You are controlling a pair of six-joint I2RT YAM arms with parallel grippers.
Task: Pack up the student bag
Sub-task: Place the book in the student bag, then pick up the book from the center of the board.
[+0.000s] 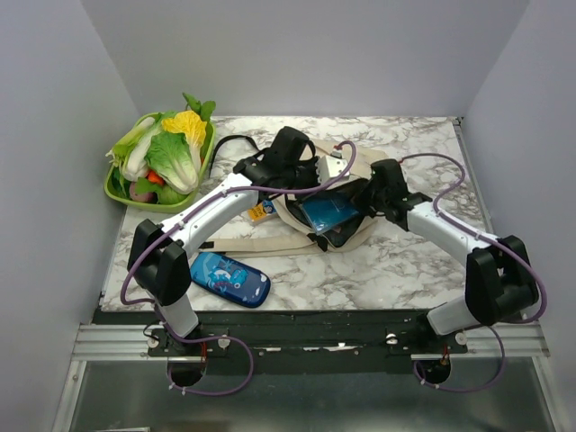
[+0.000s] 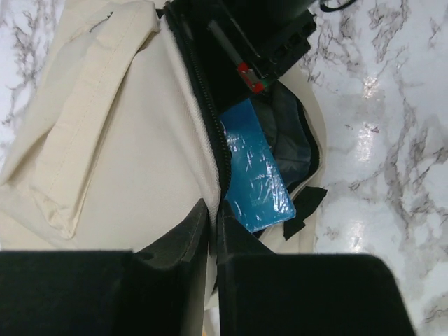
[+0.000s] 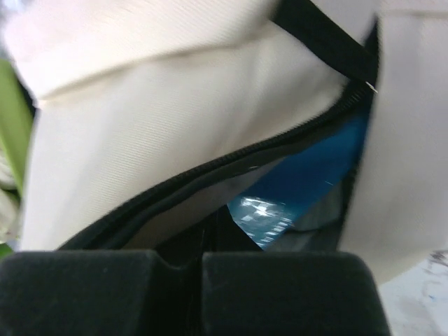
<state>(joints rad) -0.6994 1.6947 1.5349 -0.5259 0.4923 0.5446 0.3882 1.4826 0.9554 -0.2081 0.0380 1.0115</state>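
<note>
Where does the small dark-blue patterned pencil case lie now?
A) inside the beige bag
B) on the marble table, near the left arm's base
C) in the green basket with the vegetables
B: the pencil case lies flat on the table, outside the student bag.

Student bag (image 1: pixel 360 236): it was cream cloth with black zipper trim and a dark grey lining. Flat packet (image 2: pixel 255 175) in its mouth: glossy bright blue. Pencil case (image 1: pixel 229 279): dark blue, patterned in lighter blue and white. Tray (image 1: pixel 110 191): lime green. Vegetables (image 1: pixel 171 153): green, white and yellow, with one spot of red. Table (image 1: pixel 387 270): white marble with grey veins. My left arm (image 1: pixel 211 209) and right arm (image 1: pixel 445 229) were white with black joints, and my cables (image 1: pixel 124 281) were purple.
</note>
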